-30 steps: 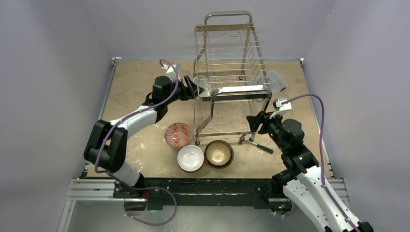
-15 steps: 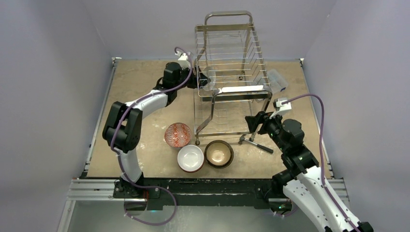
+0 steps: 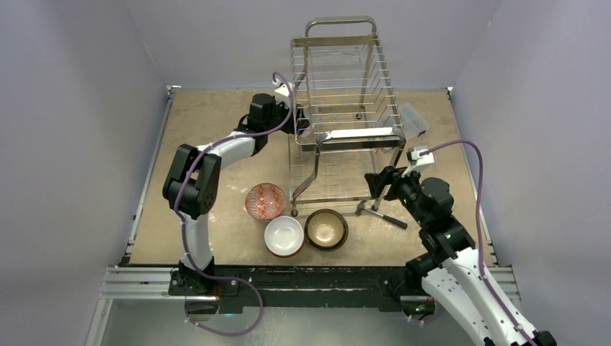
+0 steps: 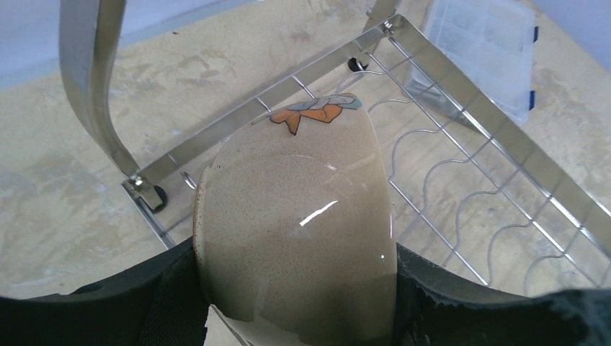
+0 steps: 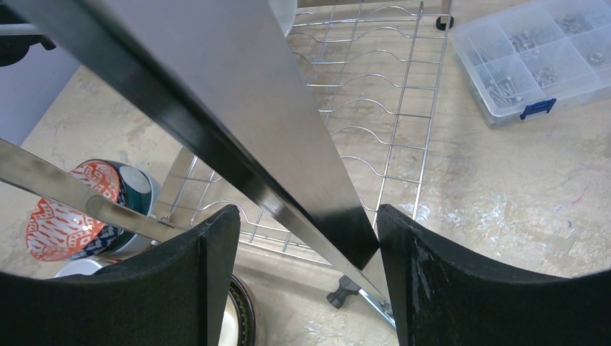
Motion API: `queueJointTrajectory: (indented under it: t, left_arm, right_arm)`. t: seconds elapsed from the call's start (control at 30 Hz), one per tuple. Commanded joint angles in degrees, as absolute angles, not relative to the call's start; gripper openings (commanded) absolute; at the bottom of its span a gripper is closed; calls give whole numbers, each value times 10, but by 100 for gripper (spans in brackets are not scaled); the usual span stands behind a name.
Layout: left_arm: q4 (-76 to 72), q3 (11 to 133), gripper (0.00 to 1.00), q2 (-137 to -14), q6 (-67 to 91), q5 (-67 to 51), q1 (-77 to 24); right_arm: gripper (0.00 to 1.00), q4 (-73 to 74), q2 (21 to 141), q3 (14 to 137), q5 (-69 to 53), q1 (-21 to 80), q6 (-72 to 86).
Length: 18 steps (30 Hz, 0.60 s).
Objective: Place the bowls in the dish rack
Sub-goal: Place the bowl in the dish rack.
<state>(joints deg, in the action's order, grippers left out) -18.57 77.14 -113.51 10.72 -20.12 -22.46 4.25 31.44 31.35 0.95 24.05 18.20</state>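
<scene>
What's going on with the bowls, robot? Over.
Left tool gripping speckled beige bowl at dish rack's left edge. Right tool open astride rack bar. Red-patterned bowl, white bowl, dark brown bowl on table.

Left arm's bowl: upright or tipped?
Tipped on edge: the speckled bowl shows its curved outer side, clamped between the left fingers.

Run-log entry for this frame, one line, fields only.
left pincer: gripping speckled bowl at dish rack | right pincer: open astride rack bar | red-patterned bowl, white bowl, brown bowl: on table, not loaded
</scene>
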Motion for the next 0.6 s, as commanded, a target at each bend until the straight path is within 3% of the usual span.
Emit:
queueJointTrajectory:
  t: [0.0, 0.57]
  left_arm:
    - [-260, 812, 0, -1131, 5, -199, -227]
    - [-267, 839, 0, -1178, -286, -174, -272]
  right_arm:
    - [72, 19, 313, 315, 1, 244, 184]
    - [72, 21, 312, 317, -13, 244, 180]
